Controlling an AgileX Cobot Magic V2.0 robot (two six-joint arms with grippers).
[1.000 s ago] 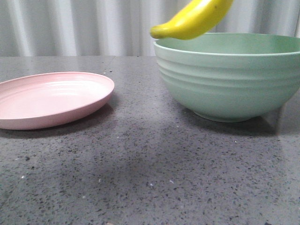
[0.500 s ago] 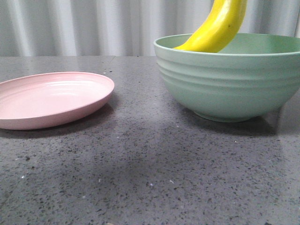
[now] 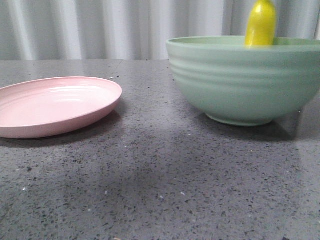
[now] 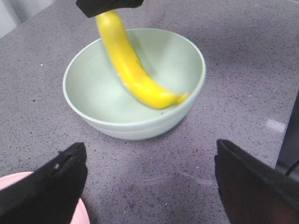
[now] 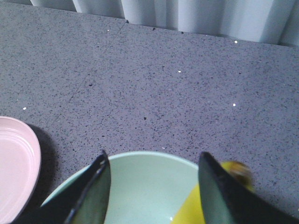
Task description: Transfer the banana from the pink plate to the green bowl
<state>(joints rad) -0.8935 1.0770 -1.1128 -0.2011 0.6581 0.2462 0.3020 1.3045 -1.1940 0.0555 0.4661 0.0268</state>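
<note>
The big ridged mint-green bowl [image 3: 245,80] is sitting on the speckled grey stone table [image 3: 160,185], with the shallow matte pink plate [image 3: 55,105] lying bare well to its left. The glossy yellow banana [image 4: 133,70] is leaning inside the bowl (blurry). Right gripper [image 5: 152,186] is gaping wide, gripping nothing; left gripper [image 4: 149,182] is spread wide too.

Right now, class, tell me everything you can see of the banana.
The banana is bright yellow, smooth and glossy, curved. It leans steeply inside the green bowl, lower end near the bowl's inner wall, upper end rising above the rim toward the right gripper. In the front view only its blurred upper part shows over the rim. Whether the gripper grips it is unclear.
</note>
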